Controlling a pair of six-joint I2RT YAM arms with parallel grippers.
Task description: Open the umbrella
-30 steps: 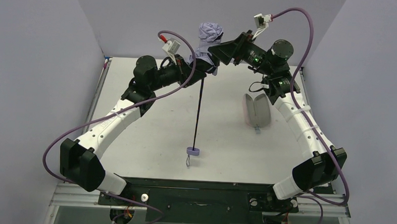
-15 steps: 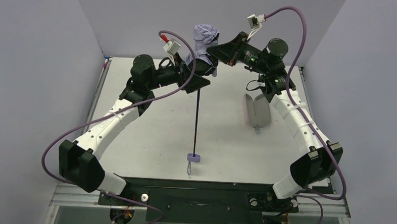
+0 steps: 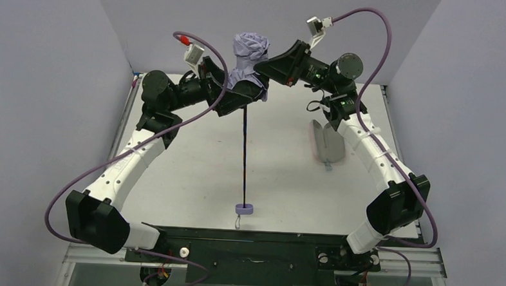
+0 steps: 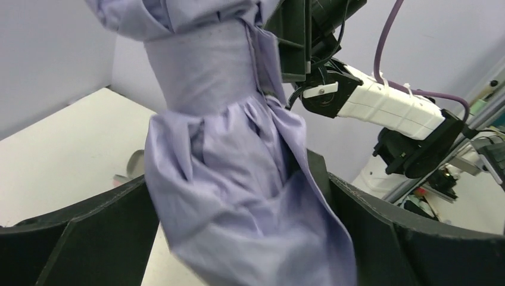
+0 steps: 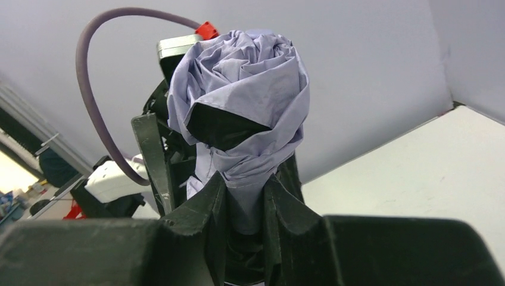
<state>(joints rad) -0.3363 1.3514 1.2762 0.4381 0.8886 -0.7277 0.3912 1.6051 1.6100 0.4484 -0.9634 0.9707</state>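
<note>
The umbrella (image 3: 250, 52) hangs upright in the air over the far middle of the table, its lavender canopy bunched and folded. Its thin black shaft (image 3: 244, 152) runs down to the small lavender handle (image 3: 244, 209) near the front edge. My right gripper (image 3: 261, 65) is shut on the canopy's narrow neck; in the right wrist view its jaws pinch the fabric (image 5: 244, 77) from both sides at the gripper (image 5: 247, 202). My left gripper (image 3: 243, 96) stands open around the lower canopy. In the left wrist view the cloth (image 4: 238, 196) hangs loose between the wide-apart fingers (image 4: 89, 238).
A pink oval clamshell case (image 3: 326, 141) lies open on the table's right side, below the right arm. Grey walls enclose the white table (image 3: 185, 172) on three sides. The right arm's white link (image 4: 381, 107) shows to the right of the canopy in the left wrist view.
The left gripper has opened off the canopy and its arm drew back to the left. The right gripper has closed on the canopy. The umbrella shifted left, with the handle nearer the front edge.
</note>
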